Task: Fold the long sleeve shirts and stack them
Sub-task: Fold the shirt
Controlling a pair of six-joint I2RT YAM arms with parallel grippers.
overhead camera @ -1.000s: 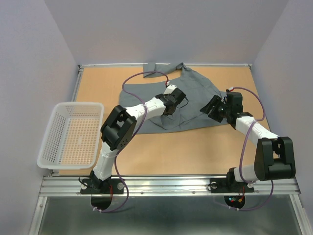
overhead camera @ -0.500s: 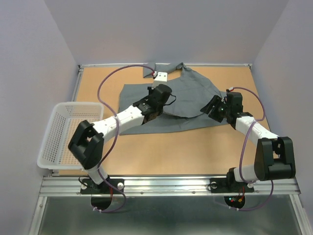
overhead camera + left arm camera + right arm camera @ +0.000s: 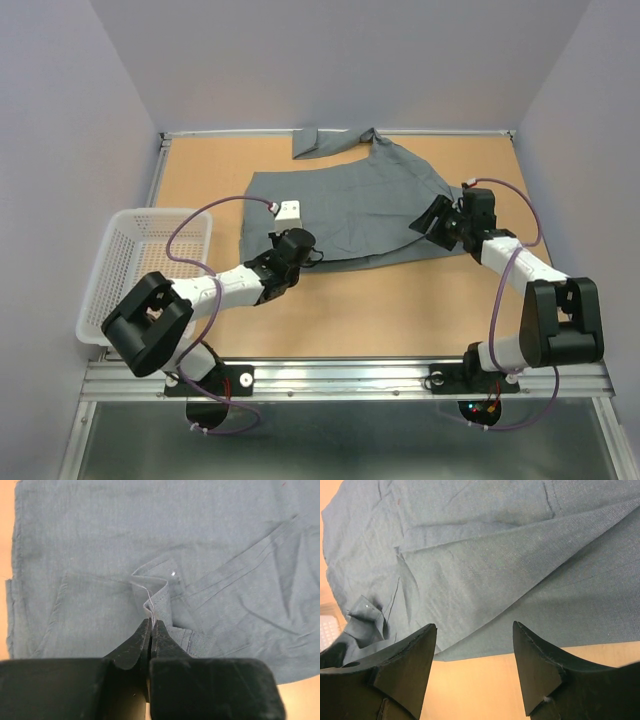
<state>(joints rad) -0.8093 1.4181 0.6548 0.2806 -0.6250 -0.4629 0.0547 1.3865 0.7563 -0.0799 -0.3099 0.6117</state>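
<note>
Grey shirt is lying mostly spread across the far half of the surface, with folding barely beginning. Your left fingers are pinching a fold near its near edge, your right fingers are hovering open over its right side, and stacking is waiting.

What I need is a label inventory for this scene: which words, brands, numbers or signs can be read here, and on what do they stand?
None: no view shows readable text. The grey shirt bears no visible tag or print, the white basket is plain, and the tan tabletop is unmarked.
</note>
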